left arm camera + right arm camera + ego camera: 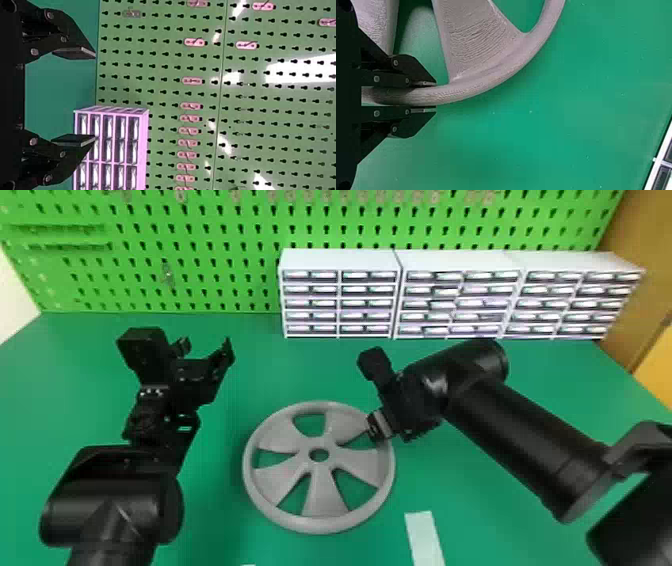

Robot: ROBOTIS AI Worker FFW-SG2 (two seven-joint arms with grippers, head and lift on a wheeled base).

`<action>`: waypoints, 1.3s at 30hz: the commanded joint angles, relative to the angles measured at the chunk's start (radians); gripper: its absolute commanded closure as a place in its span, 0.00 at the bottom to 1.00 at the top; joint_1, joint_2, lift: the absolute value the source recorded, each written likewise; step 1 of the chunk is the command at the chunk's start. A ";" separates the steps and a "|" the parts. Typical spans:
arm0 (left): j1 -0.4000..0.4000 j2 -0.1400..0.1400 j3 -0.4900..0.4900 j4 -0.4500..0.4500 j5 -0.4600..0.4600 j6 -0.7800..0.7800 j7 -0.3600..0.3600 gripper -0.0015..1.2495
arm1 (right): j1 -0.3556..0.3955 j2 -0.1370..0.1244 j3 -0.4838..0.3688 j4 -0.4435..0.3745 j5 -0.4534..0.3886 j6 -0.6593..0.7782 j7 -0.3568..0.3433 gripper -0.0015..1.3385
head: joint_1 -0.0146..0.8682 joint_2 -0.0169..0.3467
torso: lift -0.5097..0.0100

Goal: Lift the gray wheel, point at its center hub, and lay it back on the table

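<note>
So the right fingers (397,79) look clamped on the rim (462,92) of the gray wheel (322,495), at roughly its 2 o'clock in the head view. From that grip the center hub (318,466) sits toward 8 o'clock. The left fingers (77,140) are wide open and empty, well apart from the wheel, with the hub toward 4:30. It's round, so no long axis imo. Right's nearer and suits the lift, left's free to point. Can't tell if it's off the counter (475,515).
</note>
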 commanded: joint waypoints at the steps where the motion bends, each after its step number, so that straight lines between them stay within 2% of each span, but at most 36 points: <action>1: 0.000 0.000 0.000 0.001 0.000 0.000 0.000 0.41 | 0.002 0.000 0.000 -0.001 -0.001 -0.003 0.000 0.94 | 0.80 0.18 | 0.80; 12: 0.006 0.000 -0.009 -0.016 0.015 0.002 0.003 0.41 | 0.011 -0.005 -0.010 -0.001 0.004 -0.042 0.024 0.95 | 0.80 0.18 | 0.80; 16: 0.025 0.000 -0.026 -0.075 0.011 0.018 0.072 0.41 | 0.019 -0.007 -0.040 -0.010 0.016 -0.059 0.038 0.95 | 0.80 0.18 | 0.80; 19: 0.034 0.000 -0.025 -0.105 0.015 0.018 0.086 0.41 | 0.025 -0.005 -0.070 -0.024 0.036 -0.071 0.046 0.95 | 0.80 0.18 | 0.80; 23: 0.043 0.000 -0.025 -0.144 0.021 0.020 0.089 0.41 | 0.045 -0.007 -0.130 -0.070 0.096 -0.089 0.057 0.95 | 0.80 0.18 | 0.80; 30: 0.080 0.000 -0.061 -0.239 0.021 0.023 0.169 0.41 | 0.095 -0.008 -0.247 -0.154 0.171 -0.161 0.061 0.95 | 0.80 0.18 | 0.80; 33: 0.091 0.000 -0.080 -0.263 0.021 0.026 0.187 0.46 | 0.109 -0.014 -0.270 -0.176 0.180 -0.195 0.064 0.95 | 0.80 0.18 | 0.80; 39: 0.101 0.000 -0.107 -0.277 0.023 0.028 0.189 0.46 | 0.151 -0.017 -0.311 -0.229 0.226 -0.290 0.074 0.95 | 0.80 0.18 | 0.80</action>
